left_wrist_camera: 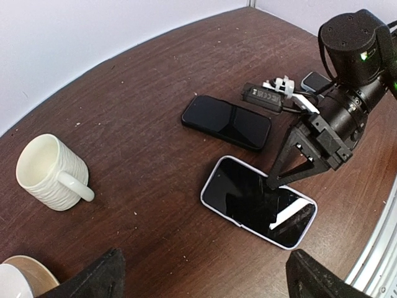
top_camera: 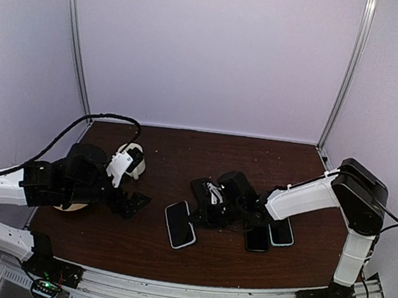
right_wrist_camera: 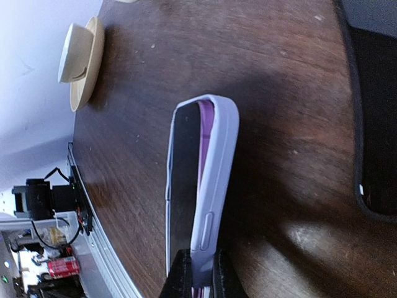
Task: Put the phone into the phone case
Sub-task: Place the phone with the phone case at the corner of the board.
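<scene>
Midway along phone case's long side, right end effector [right_wrist_camera: 197,276] pinches.

Lit softly from above, lavender cast on walls [top_camera: 210,49], table [left_wrist_camera: 136,124] edge bowed by left wrist lens, white reflection streak on phone [left_wrist_camera: 257,200] screen, top-left corner blown out and near end of phone case [right_wrist_camera: 217,155] blurred in right wrist view.
</scene>
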Available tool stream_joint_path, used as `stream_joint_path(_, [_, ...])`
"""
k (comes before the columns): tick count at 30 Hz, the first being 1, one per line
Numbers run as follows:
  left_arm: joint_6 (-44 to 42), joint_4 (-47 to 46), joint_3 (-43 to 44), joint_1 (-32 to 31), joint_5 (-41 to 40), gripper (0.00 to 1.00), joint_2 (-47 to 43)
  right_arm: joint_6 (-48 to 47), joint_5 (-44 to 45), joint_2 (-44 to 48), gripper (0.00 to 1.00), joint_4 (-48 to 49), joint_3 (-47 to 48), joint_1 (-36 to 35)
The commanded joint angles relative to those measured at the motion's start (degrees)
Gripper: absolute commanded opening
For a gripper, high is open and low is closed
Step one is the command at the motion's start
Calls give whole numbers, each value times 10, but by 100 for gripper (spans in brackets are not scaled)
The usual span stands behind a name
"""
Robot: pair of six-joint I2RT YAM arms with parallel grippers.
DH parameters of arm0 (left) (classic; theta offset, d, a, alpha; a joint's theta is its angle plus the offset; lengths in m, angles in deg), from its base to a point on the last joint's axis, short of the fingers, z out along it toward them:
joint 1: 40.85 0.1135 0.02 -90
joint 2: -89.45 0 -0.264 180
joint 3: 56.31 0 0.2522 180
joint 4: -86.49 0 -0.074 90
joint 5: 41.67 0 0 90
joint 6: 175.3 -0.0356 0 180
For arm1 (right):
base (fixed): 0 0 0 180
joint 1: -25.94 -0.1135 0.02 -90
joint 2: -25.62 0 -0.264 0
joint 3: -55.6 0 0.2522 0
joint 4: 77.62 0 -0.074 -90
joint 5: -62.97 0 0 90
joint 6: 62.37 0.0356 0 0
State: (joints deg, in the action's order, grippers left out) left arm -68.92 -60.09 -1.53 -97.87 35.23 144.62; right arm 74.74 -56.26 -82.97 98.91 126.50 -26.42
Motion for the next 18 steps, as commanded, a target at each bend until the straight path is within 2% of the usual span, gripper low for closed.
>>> stream_joint_path(1, [3, -11, 15, 8, -7, 94, -2, 88, 73, 15, 0, 44, -58, -4])
stream_joint_path(6, [10, -13, 18, 15, 2, 94, 5, 128, 126, 21, 0, 55, -84, -35])
stream_joint_path(9, [13, -13, 17, 18, 7, 94, 6, 144, 137, 8, 5, 61, -82, -48])
stream_joint_path(13, [12, -9, 18, 20, 6, 94, 3, 164, 166, 12, 18, 68, -94, -58])
stream_joint_path(15, [12, -8, 16, 20, 6, 94, -1, 166, 180, 18, 21, 55, -98, -64])
stream_joint_path(18, [13, -12, 15, 21, 6, 94, -2, 146, 186, 29, 31, 15, -88, -70])
